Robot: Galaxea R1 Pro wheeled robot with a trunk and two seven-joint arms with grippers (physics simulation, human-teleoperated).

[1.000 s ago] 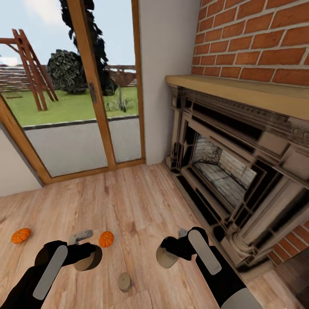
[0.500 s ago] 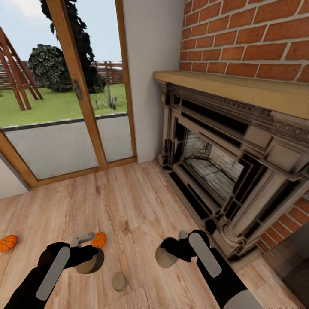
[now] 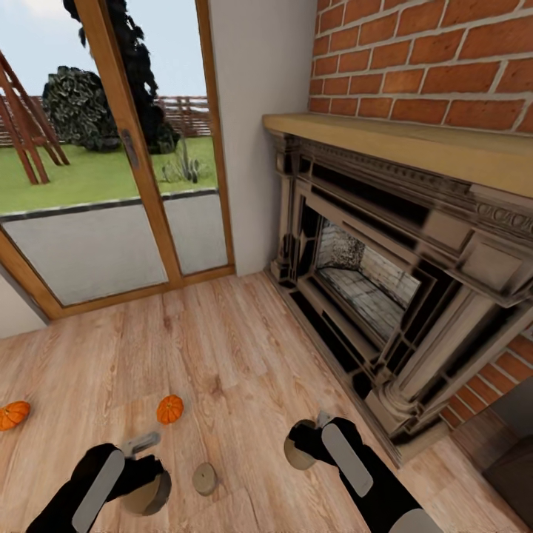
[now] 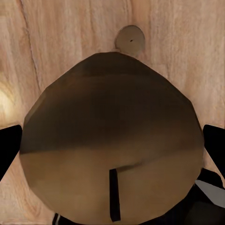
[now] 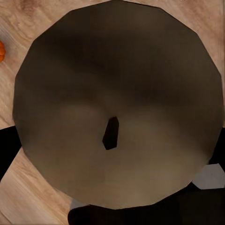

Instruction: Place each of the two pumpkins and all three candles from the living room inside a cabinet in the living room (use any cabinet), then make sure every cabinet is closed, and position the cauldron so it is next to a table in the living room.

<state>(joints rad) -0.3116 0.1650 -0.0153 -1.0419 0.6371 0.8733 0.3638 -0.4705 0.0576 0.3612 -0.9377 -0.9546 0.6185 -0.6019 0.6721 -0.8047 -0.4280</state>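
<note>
Pumpkins first, far left: one small ribbed orange pumpkin (image 3: 13, 414) sits on the light wood plank floor (image 3: 229, 348) at the picture's edge, partly cut off; a second orange pumpkin (image 3: 169, 409) lies nearer centre, loose on the boards.

Left gripper (image 3: 144, 481) is clamped on a stubby tan-brown candle (image 3: 146, 494); in the left wrist view that candle's flat top (image 4: 112, 150) sits between the dark fingers. Third candle (image 3: 205, 478) stands free on the floor just beside it, between the arms.

Right gripper (image 3: 311, 444) is closed around another tan-brown candle (image 3: 298, 455), wick mark showing in the right wrist view (image 5: 110, 133).

Further right: grey-brown ornate fireplace surround (image 3: 385, 296) under a red brick wall (image 3: 429, 59).

Step, as I read it: collection phase, both hands loaded, nothing stowed. Next move calls for carrying both candles to the cabinet, then returning for the floor candle and pumpkins.

Hard to make out: fingertips are mostly covered by the candles; arms cut off at the bottom edge.
</note>
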